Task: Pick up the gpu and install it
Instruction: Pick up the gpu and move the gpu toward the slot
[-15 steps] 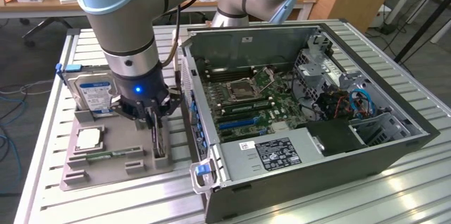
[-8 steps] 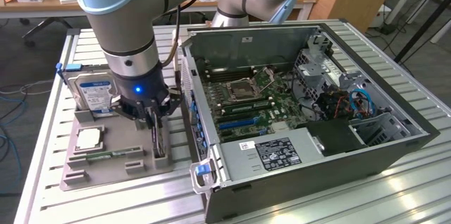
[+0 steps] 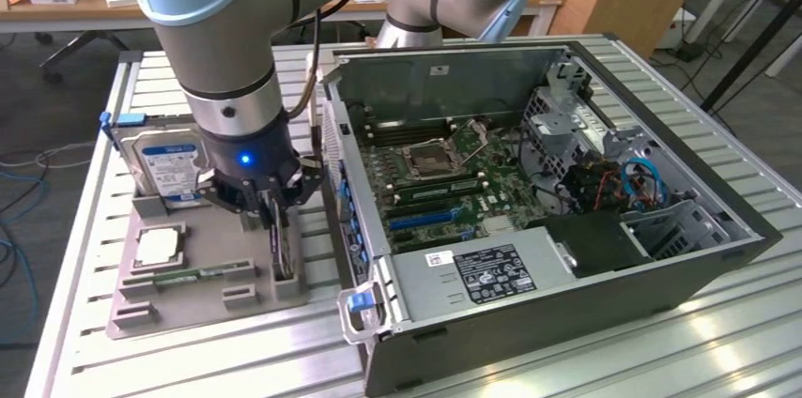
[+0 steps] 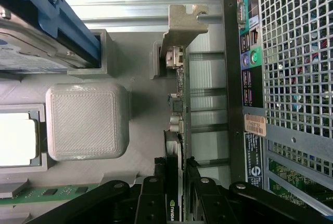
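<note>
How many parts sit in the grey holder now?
4: hard drive at the far end, processor mid-holder, memory stick near the front, gpu on edge beside the case.

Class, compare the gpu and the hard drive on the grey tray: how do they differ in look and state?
The gpu is a thin dark card standing on edge; the hard drive is a thicker silver block with a blue label. The pincer clamps the gpu; the hard drive stands untouched. Both sit in slots of the grey tray.
</note>
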### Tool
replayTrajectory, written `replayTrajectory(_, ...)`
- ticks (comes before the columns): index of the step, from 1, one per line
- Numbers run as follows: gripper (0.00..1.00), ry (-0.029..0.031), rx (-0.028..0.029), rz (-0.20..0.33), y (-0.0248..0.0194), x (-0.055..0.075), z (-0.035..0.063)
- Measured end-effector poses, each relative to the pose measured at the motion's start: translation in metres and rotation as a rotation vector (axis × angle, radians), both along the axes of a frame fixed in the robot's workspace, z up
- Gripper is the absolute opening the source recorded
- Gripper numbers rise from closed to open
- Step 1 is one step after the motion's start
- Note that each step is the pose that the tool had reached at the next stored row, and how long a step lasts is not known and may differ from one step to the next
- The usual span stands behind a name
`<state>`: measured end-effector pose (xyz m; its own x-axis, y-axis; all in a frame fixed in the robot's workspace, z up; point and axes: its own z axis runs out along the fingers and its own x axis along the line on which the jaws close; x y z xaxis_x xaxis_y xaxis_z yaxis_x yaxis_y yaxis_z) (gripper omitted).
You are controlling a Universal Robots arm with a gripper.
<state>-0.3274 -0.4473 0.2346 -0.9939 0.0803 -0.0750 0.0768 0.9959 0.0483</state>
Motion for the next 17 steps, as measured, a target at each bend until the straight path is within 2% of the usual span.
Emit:
replayTrajectory(13, 0.26, 0.0000, 0.0006, 0.000, 0.0000, 0.0001, 0.0001)
replayTrajectory(17, 0.26, 0.0001, 0.0006, 0.000, 0.0000, 0.0001, 0.0034)
